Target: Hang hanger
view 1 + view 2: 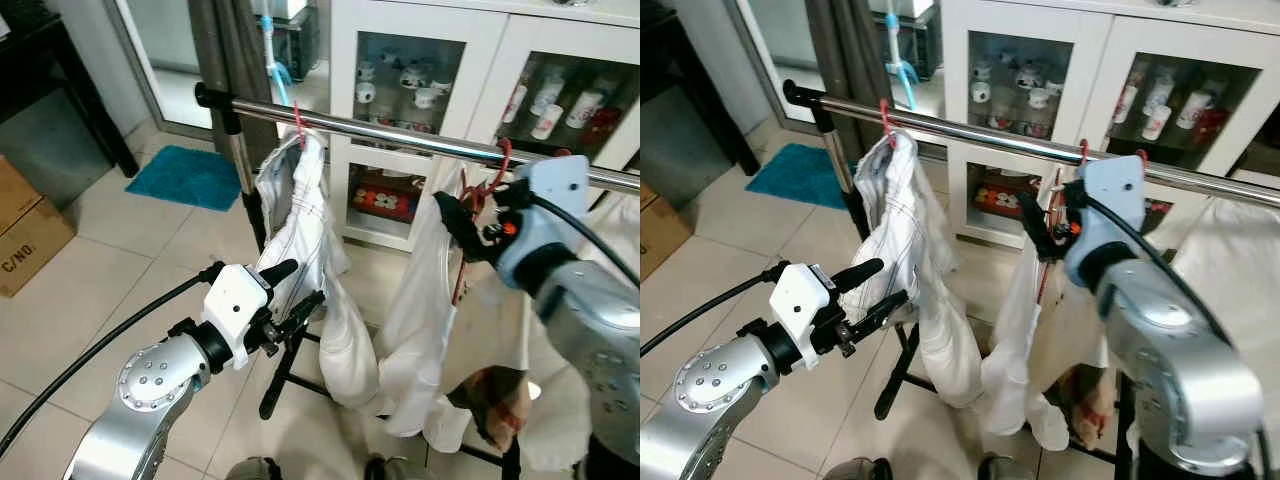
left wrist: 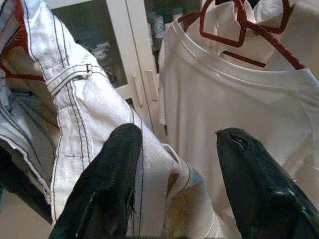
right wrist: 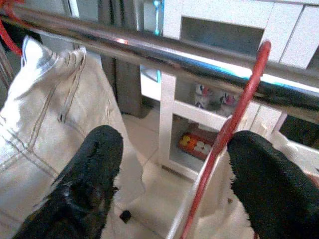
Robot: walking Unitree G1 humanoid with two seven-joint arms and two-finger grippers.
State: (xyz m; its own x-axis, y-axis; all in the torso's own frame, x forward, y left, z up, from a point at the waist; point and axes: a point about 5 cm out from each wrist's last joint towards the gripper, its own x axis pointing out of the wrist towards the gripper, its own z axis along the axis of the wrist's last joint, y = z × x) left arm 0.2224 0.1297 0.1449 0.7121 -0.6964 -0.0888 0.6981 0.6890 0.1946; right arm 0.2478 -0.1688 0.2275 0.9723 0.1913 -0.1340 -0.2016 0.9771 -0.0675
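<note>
A shiny metal rail [image 1: 400,135] runs across the clothes rack. On it hangs a red hanger [image 1: 299,125] with white stitched trousers [image 1: 300,215]. Further right, a second red hanger [image 3: 244,99] carries a white T-shirt [image 2: 239,99], and its hook curls over the rail [image 3: 149,50]. My right gripper [image 1: 462,215] is open just under the rail, and this hanger's neck runs close beside one finger. My left gripper [image 1: 300,288] is open lower down, its fingertips right beside the trousers [image 2: 84,99].
A white glass-door cabinet [image 1: 420,60] with mugs stands behind the rack. Another white garment [image 1: 1240,260] hangs at the far right, and a plaid cloth [image 1: 500,395] lower down. The rack's black legs [image 1: 280,370] spread over the tiled floor. A blue mat [image 1: 185,175] and cardboard box [image 1: 25,225] lie left.
</note>
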